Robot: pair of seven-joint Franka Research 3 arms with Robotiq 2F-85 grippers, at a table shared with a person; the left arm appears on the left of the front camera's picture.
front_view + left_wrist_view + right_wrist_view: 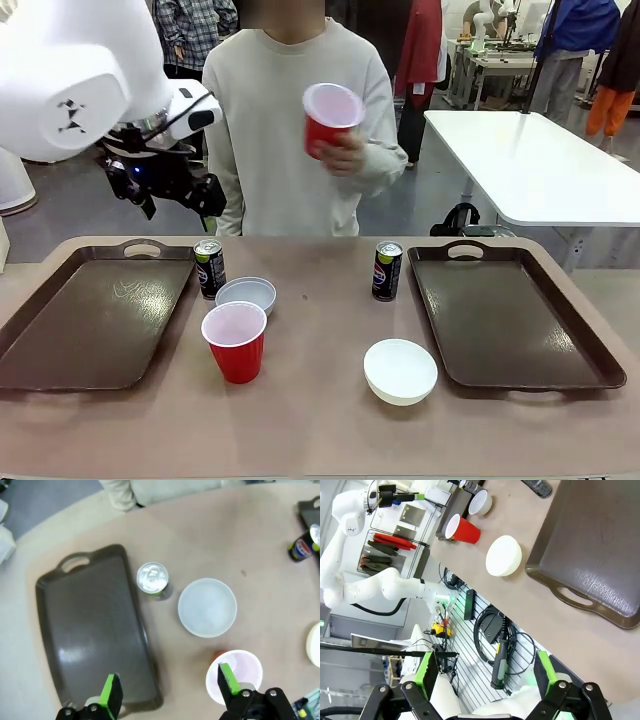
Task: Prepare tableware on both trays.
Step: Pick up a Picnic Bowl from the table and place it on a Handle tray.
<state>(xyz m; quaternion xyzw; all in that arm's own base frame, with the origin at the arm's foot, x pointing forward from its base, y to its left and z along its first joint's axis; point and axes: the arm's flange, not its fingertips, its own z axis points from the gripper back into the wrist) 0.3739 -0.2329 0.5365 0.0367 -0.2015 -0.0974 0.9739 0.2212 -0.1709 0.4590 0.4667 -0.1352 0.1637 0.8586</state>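
The bare left tray lay at the table's left, with the left gripper raised near it, jaws wide, holding nothing. Beside it stood a dark can, a pale-grey bowl and a red cup. The person's hand held a second red cup aloft. Then came a second can, a white bowl and the bare right tray. The right gripper hung wide and empty beyond the table's edge. The cups looked light and crushable, best pinched gently at the wall; the cans looked stiff and slick, best gripped mid-body. The cans' logos were round, red, white and blue, with unreadable lettering.

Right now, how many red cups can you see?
2. One red cup stands on the table beside the left tray; the second red cup is in the person's hand.
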